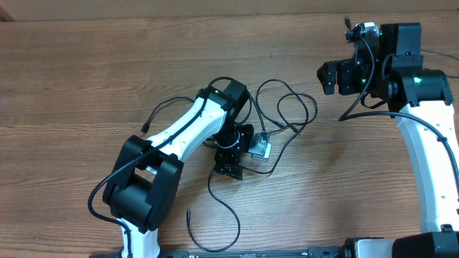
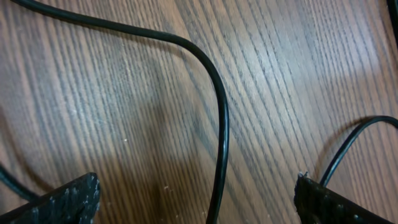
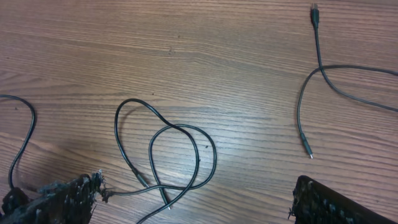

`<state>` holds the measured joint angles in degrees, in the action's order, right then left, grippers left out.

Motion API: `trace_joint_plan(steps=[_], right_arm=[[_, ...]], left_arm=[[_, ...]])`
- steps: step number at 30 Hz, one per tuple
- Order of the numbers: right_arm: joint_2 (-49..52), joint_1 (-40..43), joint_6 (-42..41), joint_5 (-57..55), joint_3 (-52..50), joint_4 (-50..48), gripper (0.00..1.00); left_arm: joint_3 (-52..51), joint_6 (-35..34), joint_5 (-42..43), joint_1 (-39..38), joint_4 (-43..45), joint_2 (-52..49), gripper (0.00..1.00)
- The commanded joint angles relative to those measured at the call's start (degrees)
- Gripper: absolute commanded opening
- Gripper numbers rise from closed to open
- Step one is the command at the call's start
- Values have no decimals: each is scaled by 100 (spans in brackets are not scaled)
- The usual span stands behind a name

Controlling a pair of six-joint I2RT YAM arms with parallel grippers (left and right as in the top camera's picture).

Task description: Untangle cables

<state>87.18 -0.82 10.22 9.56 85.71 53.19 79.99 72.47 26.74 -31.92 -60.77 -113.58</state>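
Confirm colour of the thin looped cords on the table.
Black; thin cords clearest in right wrist view.

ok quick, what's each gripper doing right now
left gripper: open, holding nothing; a cable lies below it, in line with the gap.
right gripper: open, holding nothing.
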Motion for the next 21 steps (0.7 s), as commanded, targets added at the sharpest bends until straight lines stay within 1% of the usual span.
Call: trace_joint_plan(steps=[1, 13, 17, 21], right_arm=[[-37, 26, 33, -50, 11, 13, 100], [-37, 26, 31, -48, 11, 31, 100], [-37, 26, 33, -44, 11, 50, 100], [-37, 26, 33, 20, 11, 39, 100]], left_arm=[[-208, 210, 186, -42, 94, 44, 100], [-302, 210, 190, -42, 192, 44, 100], [-302, 212, 234, -42, 197, 44, 93], [-302, 212, 402, -42, 262, 44, 91]])
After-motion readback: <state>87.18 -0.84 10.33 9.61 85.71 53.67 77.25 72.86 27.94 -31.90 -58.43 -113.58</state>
